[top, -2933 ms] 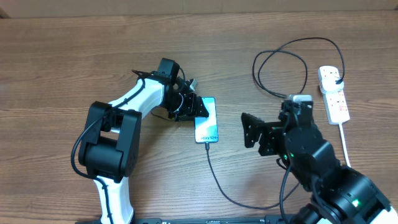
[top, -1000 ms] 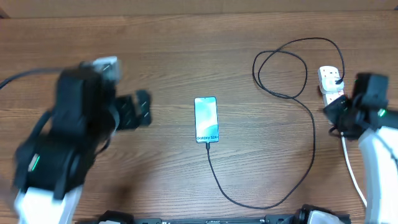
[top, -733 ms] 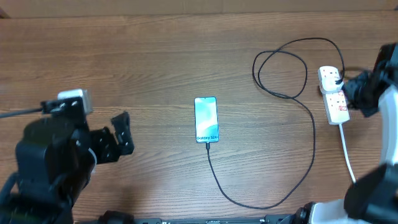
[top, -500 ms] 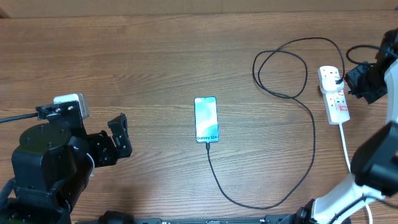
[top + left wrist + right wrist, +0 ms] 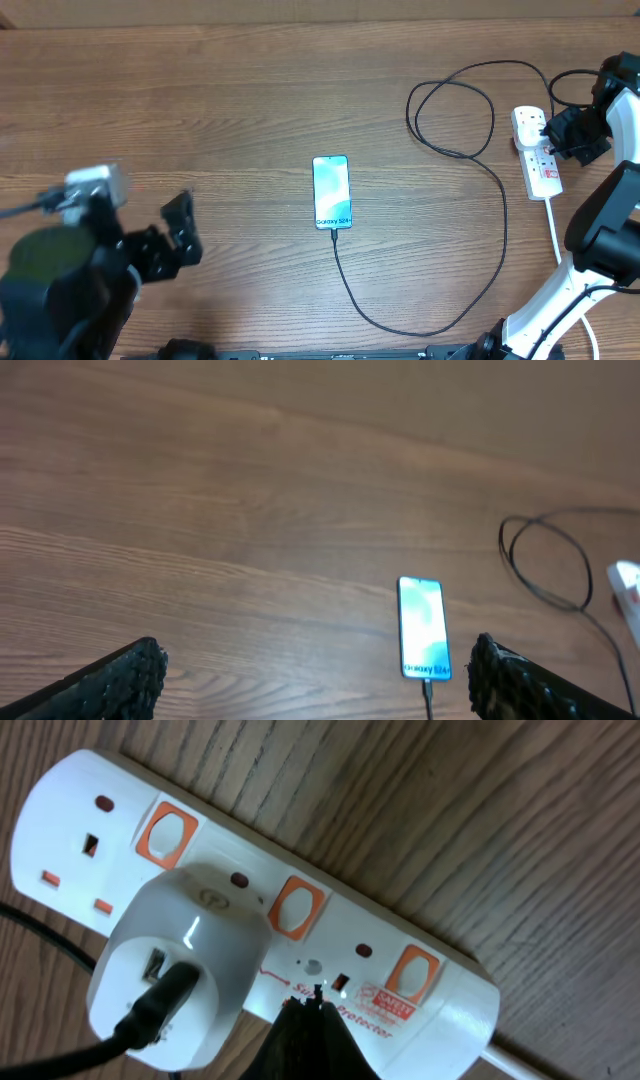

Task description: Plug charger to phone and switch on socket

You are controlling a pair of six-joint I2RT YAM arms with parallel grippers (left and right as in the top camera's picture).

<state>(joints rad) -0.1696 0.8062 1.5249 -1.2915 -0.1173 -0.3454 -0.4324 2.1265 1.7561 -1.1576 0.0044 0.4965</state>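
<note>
White socket (image 5: 445,990) beneath my clenched right hand (image 5: 312,1012), charger (image 5: 160,1000) plugged in just beside its tip, left hand (image 5: 315,660) released, phone (image 5: 331,191) well apart.

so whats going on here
The charger is plugged into the phone and into the socket strip. The right gripper, jaws shut, points at the strip's face near its orange switches, apparently to switch it on. The left gripper hangs open and empty, apart from the phone.
</note>
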